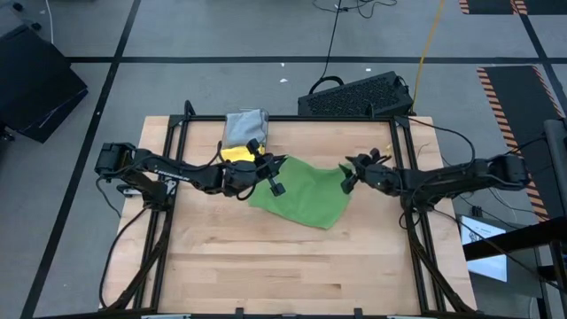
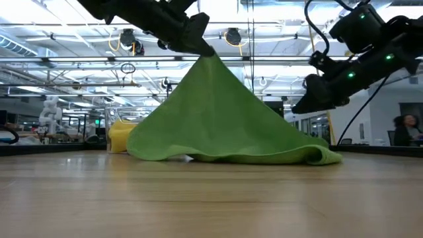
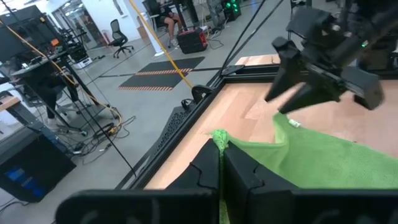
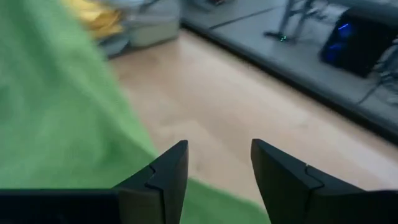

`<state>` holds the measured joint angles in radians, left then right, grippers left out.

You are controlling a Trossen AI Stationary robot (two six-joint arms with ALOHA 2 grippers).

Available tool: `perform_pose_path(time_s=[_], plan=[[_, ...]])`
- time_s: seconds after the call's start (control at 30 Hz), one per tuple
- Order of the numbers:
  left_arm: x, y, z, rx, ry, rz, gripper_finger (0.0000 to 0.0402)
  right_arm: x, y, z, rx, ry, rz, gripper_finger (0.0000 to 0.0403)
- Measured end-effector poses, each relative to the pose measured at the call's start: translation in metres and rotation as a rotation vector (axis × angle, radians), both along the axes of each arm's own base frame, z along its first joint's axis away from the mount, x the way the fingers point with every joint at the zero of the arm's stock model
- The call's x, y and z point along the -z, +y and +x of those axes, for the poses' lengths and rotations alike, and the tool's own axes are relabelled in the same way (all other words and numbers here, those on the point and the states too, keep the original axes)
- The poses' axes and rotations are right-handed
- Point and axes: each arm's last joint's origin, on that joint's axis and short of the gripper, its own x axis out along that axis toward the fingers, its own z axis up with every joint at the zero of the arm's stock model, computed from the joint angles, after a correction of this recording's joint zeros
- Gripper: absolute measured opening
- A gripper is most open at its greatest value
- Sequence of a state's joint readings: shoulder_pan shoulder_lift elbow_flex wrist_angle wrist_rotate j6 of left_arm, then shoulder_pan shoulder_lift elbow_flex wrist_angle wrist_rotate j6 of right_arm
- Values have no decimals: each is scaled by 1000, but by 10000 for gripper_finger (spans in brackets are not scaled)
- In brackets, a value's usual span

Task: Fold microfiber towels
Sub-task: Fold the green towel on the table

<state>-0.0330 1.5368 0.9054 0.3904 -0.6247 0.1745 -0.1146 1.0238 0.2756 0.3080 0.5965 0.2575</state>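
Bright green towel [image 1: 301, 199] is lying mid-table, one corner tenting up, pinched by the left gripper [image 3: 221, 163]. Right gripper [image 4: 219, 163] is hovering just beside its far edge, fingers spread, holding nothing. Yellow towel [image 1: 237, 153] and grey towel [image 1: 245, 126] are sitting behind.

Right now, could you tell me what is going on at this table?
The left end effector is shut on a corner of the green towel and holds it up, so the cloth hangs like a tent with its lower edge on the table. The right end effector is open beside the towel, holding nothing.
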Motion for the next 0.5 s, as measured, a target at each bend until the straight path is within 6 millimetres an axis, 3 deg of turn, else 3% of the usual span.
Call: perform_pose_path(time_s=[0.3, 0.5], plan=[[1, 5, 0, 8, 2, -12, 4, 7, 11, -25, 10, 136, 128, 168], [1, 7, 0, 17, -8, -33, 7, 14, 11, -41, 8, 354, 55, 200]])
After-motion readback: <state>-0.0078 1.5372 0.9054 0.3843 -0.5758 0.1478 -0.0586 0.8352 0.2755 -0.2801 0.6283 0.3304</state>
